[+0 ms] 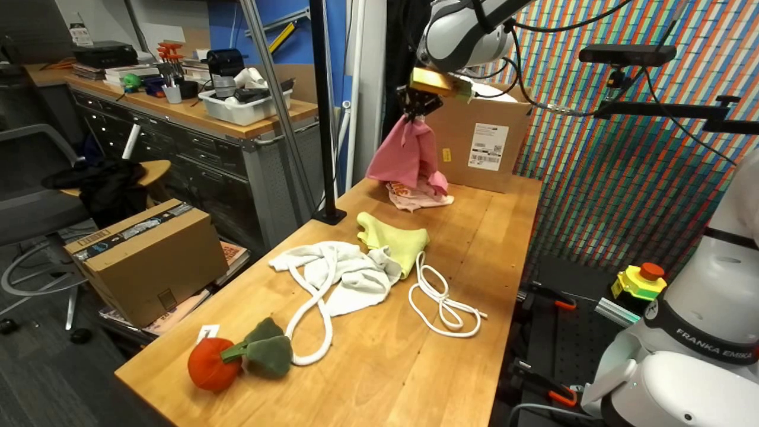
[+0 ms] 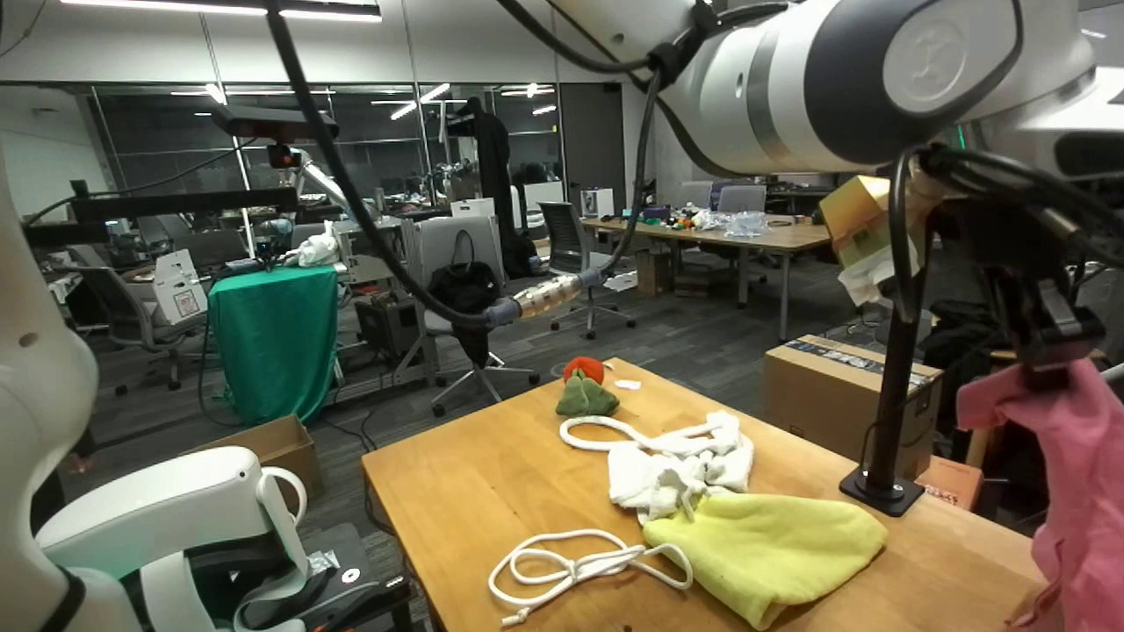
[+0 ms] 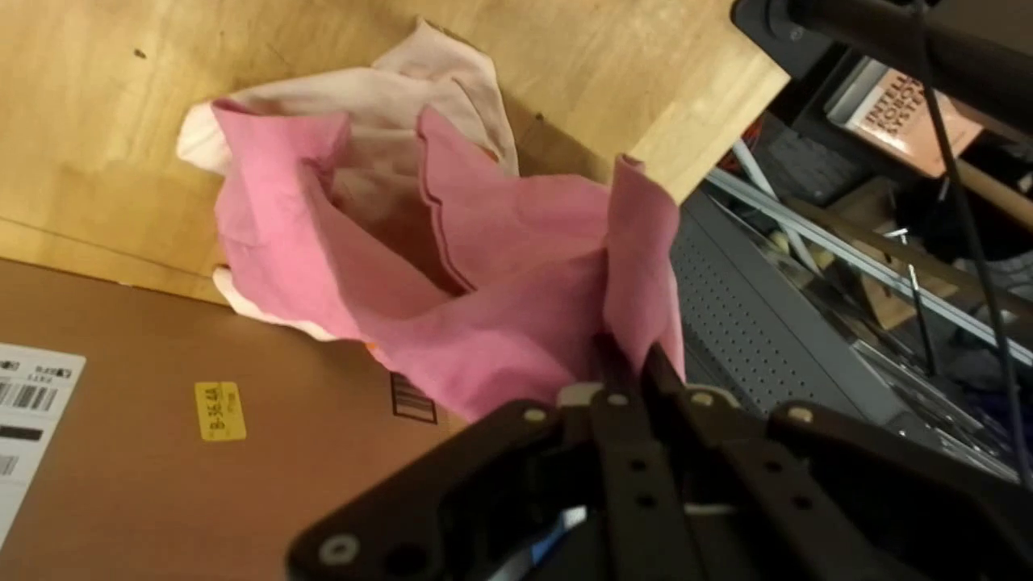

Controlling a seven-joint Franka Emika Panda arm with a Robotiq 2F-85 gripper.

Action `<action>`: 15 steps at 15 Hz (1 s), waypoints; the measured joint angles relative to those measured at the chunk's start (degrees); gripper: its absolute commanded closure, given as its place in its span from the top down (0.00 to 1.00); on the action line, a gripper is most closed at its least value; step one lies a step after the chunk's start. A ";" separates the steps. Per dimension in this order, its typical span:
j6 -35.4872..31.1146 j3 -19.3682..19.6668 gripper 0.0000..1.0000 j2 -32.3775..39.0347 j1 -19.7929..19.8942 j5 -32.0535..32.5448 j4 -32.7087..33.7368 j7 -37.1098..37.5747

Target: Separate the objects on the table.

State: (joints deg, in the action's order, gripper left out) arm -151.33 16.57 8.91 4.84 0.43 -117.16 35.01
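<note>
1. The table [image 1: 450, 379], topped in light wood, is seen in both exterior views, with the pale yellow cloth and the white rag laid around the middle of its length.
2. The robot arm [image 1: 468, 41] is extended over the far end of the table in an exterior view.
3. The cardboard box [image 1: 453, 127] is placed at that same end, close behind the pink cloth.
4. The pink cloth [image 1: 409, 154] is suspended in folds from the gripper [image 1: 413, 115], directly above the pink-beige cloth; whether the two are touching cannot be told.
5. The pale yellow cloth [image 2: 764, 553] is spread on the table and is touched along one side by the white rag.
6. The white rag [image 1: 356, 284] is crumpled, and the thick white rope is laid partly across it.
7. The pink-beige cloth [image 1: 421, 198], marked with orange print, is bunched on the table near the cardboard box.
8. The thick white rope [image 1: 306, 359] is curved into a loop, its bend lying just beside the plush.
9. The thin white rope [image 2: 572, 572] is knotted into loops just beside the pale yellow cloth.
10. The orange-and-green plush [image 1: 255, 350] is set at the opposite end of the table from the cardboard box.
11. The fingers [image 3: 617, 420] are drawn tightly together, and a gathered part of the pink cloth is pinched between them.
</note>
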 measured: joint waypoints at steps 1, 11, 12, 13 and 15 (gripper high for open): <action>-0.95 -0.05 0.02 -1.40 0.00 0.78 -0.34 0.57; -6.98 -2.24 0.02 -13.25 -1.04 4.84 -0.75 6.77; -6.93 -2.82 0.02 -14.16 -1.38 4.86 -0.81 6.58; -6.63 -3.43 0.02 -14.99 -1.86 4.86 -0.90 6.26; -4.68 -4.62 0.02 -16.53 -3.37 4.84 -1.24 4.33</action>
State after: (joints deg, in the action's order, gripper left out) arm -156.01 11.94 -7.62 1.47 5.27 -118.40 39.34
